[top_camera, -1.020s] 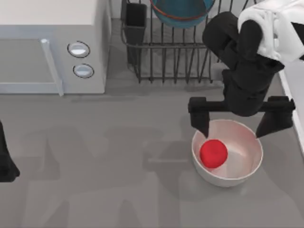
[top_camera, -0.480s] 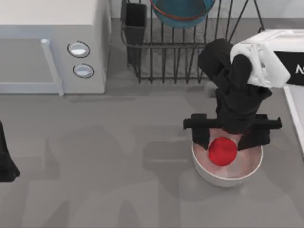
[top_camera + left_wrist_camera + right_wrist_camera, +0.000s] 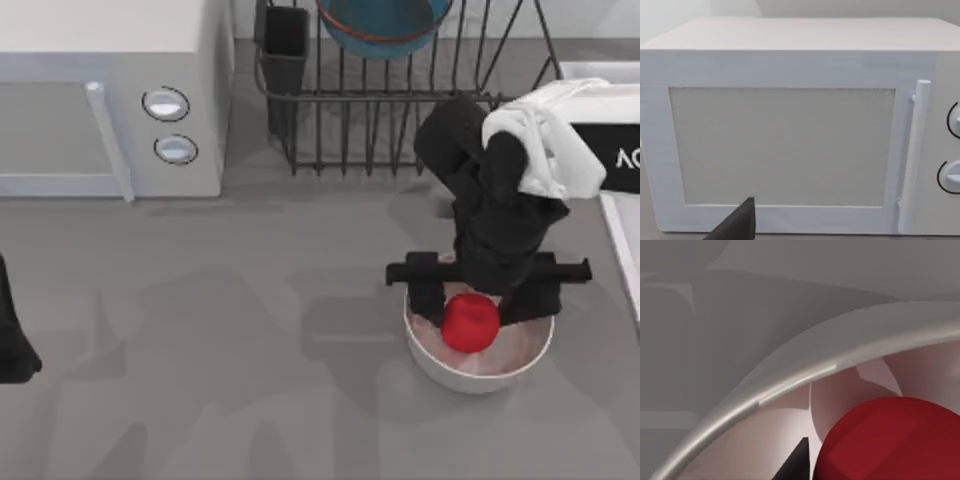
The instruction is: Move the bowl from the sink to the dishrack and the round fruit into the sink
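The round fruit [image 3: 470,322], a small red ball, lies inside a plain white bowl [image 3: 478,372] at the table's right. My right gripper [image 3: 480,303] hangs low over that bowl, closed in on the ball, with one black finger against each side. The right wrist view has the ball [image 3: 890,440] close up behind the white bowl's rim [image 3: 790,380]. The teal bowl [image 3: 382,25] with its reddish rim stands in the black wire dishrack [image 3: 380,120] at the back. A strip of the sink's pale rim [image 3: 622,250] runs along the right edge. My left arm [image 3: 12,340] is parked at the left edge.
A white microwave [image 3: 110,100] with two round knobs fills the back left, and the left wrist view faces its door [image 3: 785,145] and handle [image 3: 912,155]. The dishrack's dark utensil cup [image 3: 286,45] stands at its left corner. Grey tabletop stretches across the middle and front.
My right gripper swung left and came down over the white bowl, so its fingers now flank the ball. The ball sits slightly further right in the bowl. The left arm stayed still.
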`<state>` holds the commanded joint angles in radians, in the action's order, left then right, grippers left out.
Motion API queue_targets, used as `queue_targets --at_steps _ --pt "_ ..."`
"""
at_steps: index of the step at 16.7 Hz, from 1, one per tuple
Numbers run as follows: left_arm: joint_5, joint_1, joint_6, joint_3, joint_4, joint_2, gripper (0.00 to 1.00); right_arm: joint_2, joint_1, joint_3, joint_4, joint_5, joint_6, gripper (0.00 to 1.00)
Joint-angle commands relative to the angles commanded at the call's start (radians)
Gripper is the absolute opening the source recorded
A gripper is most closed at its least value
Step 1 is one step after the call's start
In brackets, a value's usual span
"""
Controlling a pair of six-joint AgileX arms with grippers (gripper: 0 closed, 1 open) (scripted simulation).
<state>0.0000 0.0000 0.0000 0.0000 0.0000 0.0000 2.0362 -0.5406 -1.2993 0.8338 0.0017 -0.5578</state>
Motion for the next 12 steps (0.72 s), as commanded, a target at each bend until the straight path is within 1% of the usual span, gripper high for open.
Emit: queue_targets --at_steps 11,12 --pt "0.0 0.0 0.0 0.0 0.0 0.0 1.0 0.0 0.0 0.0 0.0 0.0 0.0 0.02" --pt "0.0 0.0 0.0 0.0 0.0 0.0 1.0 0.0 0.0 0.0 0.0 0.0 0.0 0.0"
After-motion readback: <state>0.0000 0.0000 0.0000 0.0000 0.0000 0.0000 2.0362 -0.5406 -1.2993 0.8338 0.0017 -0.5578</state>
